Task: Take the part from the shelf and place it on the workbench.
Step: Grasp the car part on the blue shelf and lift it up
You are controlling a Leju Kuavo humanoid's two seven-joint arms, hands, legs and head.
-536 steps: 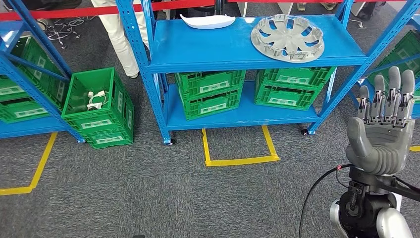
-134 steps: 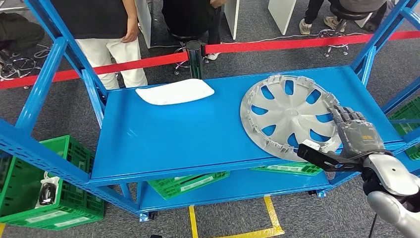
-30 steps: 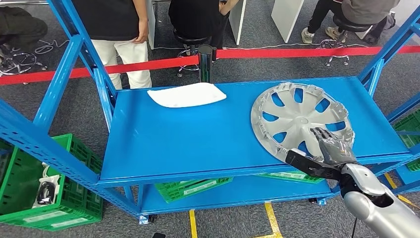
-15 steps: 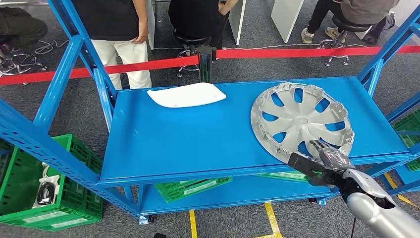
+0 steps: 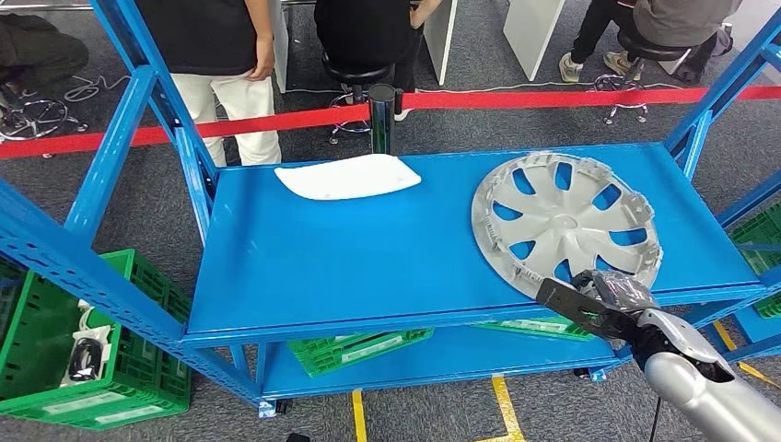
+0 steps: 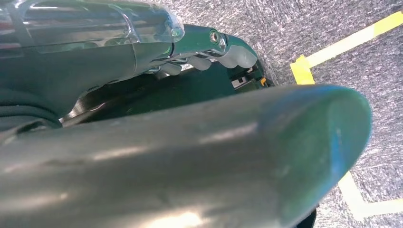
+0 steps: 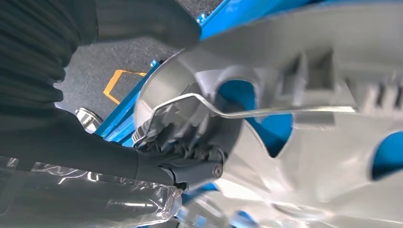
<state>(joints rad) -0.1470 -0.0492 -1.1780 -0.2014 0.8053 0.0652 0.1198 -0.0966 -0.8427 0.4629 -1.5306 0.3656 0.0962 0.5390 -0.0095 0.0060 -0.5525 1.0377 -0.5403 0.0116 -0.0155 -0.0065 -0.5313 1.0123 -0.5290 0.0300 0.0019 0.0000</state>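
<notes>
A silver wheel cover [image 5: 564, 221] lies on the right side of the blue shelf [image 5: 368, 258], its near rim at the shelf's front edge. My right hand [image 5: 612, 295] grips that near rim from the front. In the right wrist view the dark fingers [image 7: 183, 137] are hooked over the outer rim of the wheel cover [image 7: 309, 142], with the thumb on the rim's other side. A white curved part [image 5: 348, 176] lies at the back of the shelf. My left hand [image 6: 190, 156] hangs over the grey floor with nothing in it.
Blue uprights [image 5: 110, 147] frame the shelf on both sides. Green crates stand below the shelf [image 5: 359, 343] and at the lower left [image 5: 83, 368]. A red barrier tape [image 5: 276, 120] runs behind the shelf, with people standing beyond it. Yellow tape [image 5: 502, 405] marks the floor.
My right hand slid back from the cover's face to its near rim and curled its fingers around it. The cover shifted slightly to the right.
</notes>
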